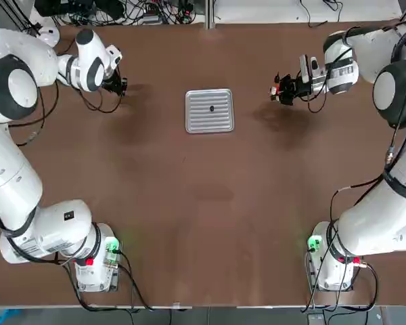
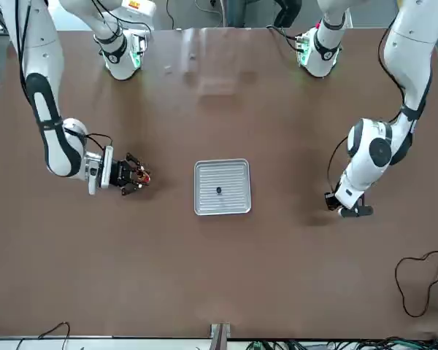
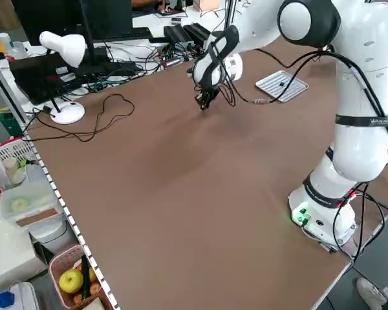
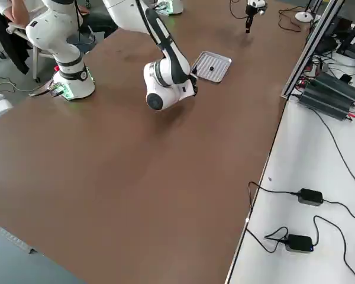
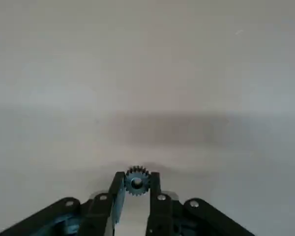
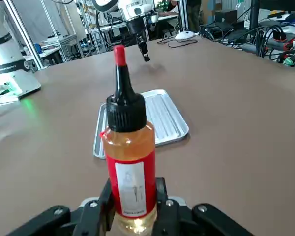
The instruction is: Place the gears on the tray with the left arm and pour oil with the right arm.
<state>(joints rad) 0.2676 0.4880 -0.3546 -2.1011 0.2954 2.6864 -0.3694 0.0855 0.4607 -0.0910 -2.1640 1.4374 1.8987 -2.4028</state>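
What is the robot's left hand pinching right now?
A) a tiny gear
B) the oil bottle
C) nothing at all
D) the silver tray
A. In the left wrist view the left hand is shut on a small toothed gear, while the oil bottle sits in the right hand, and the tray lies on the table between the two arms.

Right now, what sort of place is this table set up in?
Most likely a robotics lab: two white arms bolted to a brown table, metal framing and cable-strewn benches around it, power adapters lying on the side bench.
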